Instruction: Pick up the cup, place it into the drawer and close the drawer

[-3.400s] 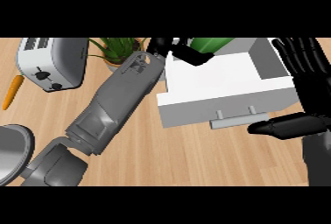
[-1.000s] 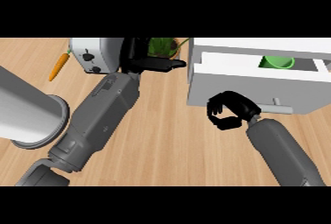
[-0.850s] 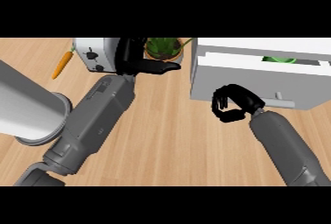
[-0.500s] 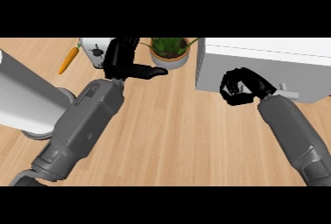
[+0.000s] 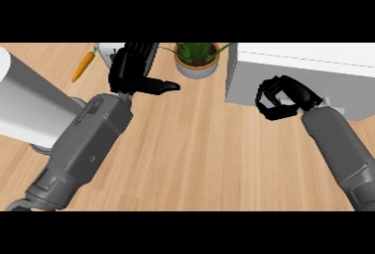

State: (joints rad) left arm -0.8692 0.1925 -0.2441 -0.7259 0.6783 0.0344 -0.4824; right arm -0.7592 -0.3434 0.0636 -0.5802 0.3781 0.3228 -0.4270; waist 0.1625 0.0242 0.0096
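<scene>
The white drawer unit (image 5: 307, 69) stands at the upper right, and only its top and front face show. No cup is visible in this view. My right hand (image 5: 282, 96) has its fingers curled with nothing in them and rests against the lower part of the drawer's front. A small grey piece of the handle (image 5: 327, 102) shows beside its wrist. My left hand (image 5: 134, 67) stays open at the upper middle, fingers up and thumb pointing right, well apart from the drawer.
A potted plant (image 5: 196, 59) stands between my left hand and the drawer unit. A carrot (image 5: 83, 67) lies at the upper left, beside a toaster (image 5: 107, 49) mostly hidden by my left hand. A large pale cylinder (image 5: 26, 101) fills the left edge.
The drawer stood open with the green cup inside it; now its front is pushed in and the cup is out of sight. My right hand followed the front inward, its fingers now curled after being open earlier.
</scene>
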